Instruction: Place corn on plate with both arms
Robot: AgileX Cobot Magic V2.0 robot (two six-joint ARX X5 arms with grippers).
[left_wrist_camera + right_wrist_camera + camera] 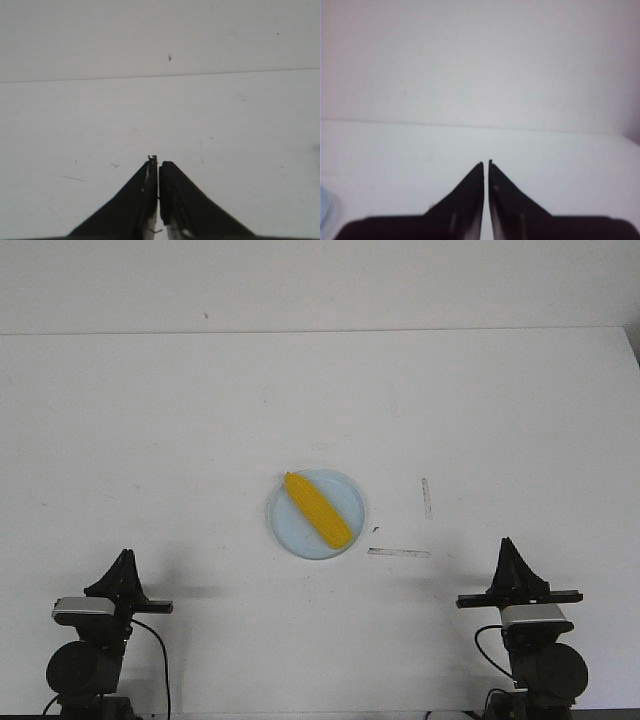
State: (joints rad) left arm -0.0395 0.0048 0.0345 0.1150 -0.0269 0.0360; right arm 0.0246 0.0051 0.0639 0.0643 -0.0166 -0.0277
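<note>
corn (317,509) on plate (345,490), no legible writing

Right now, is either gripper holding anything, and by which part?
Nothing is held. The left gripper and right gripper are both shut on nothing, near the table's front edge. The corn lies on the plate.

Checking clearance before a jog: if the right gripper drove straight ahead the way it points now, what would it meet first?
Nothing, seemingly: ahead of the right gripper lies only bare table; the plate sits off to its side.
</note>
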